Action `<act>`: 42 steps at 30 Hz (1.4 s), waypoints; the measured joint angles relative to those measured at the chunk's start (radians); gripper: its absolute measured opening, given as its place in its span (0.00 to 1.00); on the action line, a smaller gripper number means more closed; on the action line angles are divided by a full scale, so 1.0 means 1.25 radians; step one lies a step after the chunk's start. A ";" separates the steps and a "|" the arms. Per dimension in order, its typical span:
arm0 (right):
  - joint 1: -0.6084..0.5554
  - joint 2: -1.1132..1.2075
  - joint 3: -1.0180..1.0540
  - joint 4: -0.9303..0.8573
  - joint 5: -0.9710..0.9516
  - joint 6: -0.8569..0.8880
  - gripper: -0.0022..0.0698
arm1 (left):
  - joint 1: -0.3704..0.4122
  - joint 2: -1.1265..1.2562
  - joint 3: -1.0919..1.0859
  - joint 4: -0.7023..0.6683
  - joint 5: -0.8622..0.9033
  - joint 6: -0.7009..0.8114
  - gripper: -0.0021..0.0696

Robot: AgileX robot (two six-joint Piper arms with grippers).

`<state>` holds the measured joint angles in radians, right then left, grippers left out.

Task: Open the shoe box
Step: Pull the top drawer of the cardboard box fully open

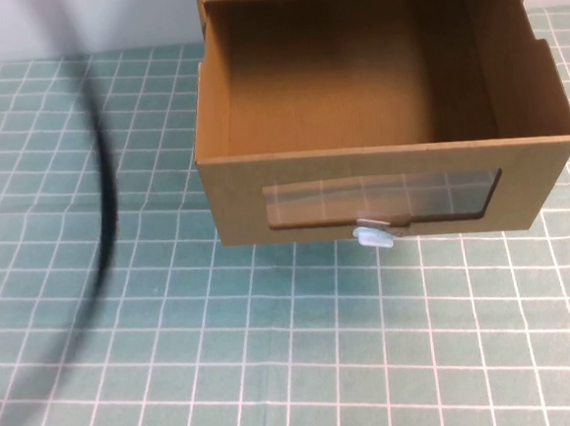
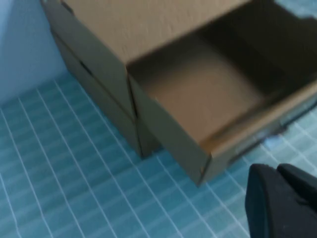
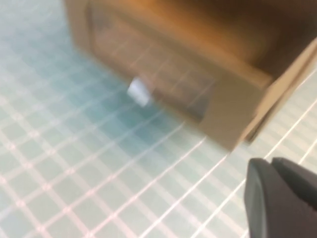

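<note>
Open shoe box (image 1: 354,89); right gripper (image 3: 272,171) nearby, apparently clenched; left gripper (image 2: 275,173) nearby, unclear

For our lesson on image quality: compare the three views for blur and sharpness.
High view: box and tab fairly sharp; a dark streak at left is smeared. Left wrist view: soft all over; left gripper a dark blur over the mat, near the box. Right wrist view: blurriest, box smeared; right gripper, fingers shut, over the mat, off the box.
</note>
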<state>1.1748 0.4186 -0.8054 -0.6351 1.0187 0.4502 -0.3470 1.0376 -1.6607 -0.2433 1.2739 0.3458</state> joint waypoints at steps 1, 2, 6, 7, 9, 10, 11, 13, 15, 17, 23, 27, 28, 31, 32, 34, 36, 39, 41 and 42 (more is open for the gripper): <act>0.000 -0.006 0.032 0.008 -0.012 0.000 0.01 | 0.000 -0.048 0.077 0.001 -0.006 0.000 0.02; 0.000 -0.009 0.059 0.012 -0.018 0.000 0.01 | 0.000 -0.096 0.152 0.005 -0.022 0.000 0.02; 0.000 -0.011 0.124 0.013 -0.030 0.000 0.01 | 0.000 -0.263 0.398 0.020 -0.151 0.000 0.02; 0.000 -0.011 0.133 0.013 -0.030 0.000 0.01 | 0.000 -0.293 0.441 0.022 -0.180 0.000 0.02; 0.000 -0.011 0.148 0.015 -0.033 0.000 0.01 | 0.000 -0.357 0.531 0.022 -0.247 -0.001 0.02; 0.000 -0.011 0.152 0.017 -0.033 0.000 0.01 | 0.000 -0.382 0.567 0.023 -0.274 -0.001 0.02; 0.000 -0.011 0.153 0.019 -0.033 0.000 0.01 | 0.000 -0.399 0.597 0.023 -0.290 -0.001 0.02; 0.000 -0.011 0.152 0.024 -0.034 0.000 0.02 | 0.000 -0.432 0.641 0.025 -0.321 -0.001 0.02; 0.000 -0.011 0.152 0.025 -0.035 0.000 0.01 | 0.000 -0.451 0.660 0.025 -0.335 -0.001 0.02; 0.000 -0.011 0.152 0.026 -0.036 0.000 0.01 | -0.002 -0.456 0.667 0.036 -0.338 -0.001 0.02; 0.000 -0.011 0.152 0.027 -0.036 0.000 0.01 | -0.015 -0.456 0.670 0.042 -0.335 -0.001 0.02; 0.000 -0.011 0.152 0.027 -0.037 0.000 0.01 | -0.015 -0.456 0.670 0.042 -0.335 -0.001 0.02; 0.000 -0.011 0.152 0.027 -0.037 0.000 0.01 | -0.015 -0.456 0.670 0.042 -0.334 -0.001 0.02; 0.000 -0.011 0.152 0.027 -0.038 0.000 0.01 | -0.015 -0.456 0.670 0.042 -0.334 -0.001 0.02; 0.000 -0.011 0.152 0.027 -0.038 0.000 0.01 | -0.015 -0.456 0.670 0.045 -0.334 -0.001 0.02; 0.000 -0.011 0.152 0.027 -0.038 0.000 0.01 | -0.015 -0.456 0.674 0.067 -0.343 -0.001 0.02; 0.000 -0.011 0.152 0.027 -0.038 0.000 0.01 | -0.015 -0.458 0.692 0.093 -0.373 -0.001 0.02; 0.000 -0.011 0.152 0.027 -0.038 0.000 0.01 | -0.015 -0.485 0.754 0.124 -0.459 -0.001 0.02; 0.000 -0.011 0.152 0.027 -0.038 0.000 0.01 | -0.015 -0.526 0.812 0.136 -0.530 -0.001 0.02; 0.000 -0.011 0.152 0.027 -0.038 0.000 0.01 | -0.015 -0.545 0.844 0.139 -0.561 -0.001 0.02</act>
<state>1.1748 0.4043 -0.6150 -0.6013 0.9715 0.4502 -0.3658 0.3558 -0.6054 -0.0693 0.5722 0.3440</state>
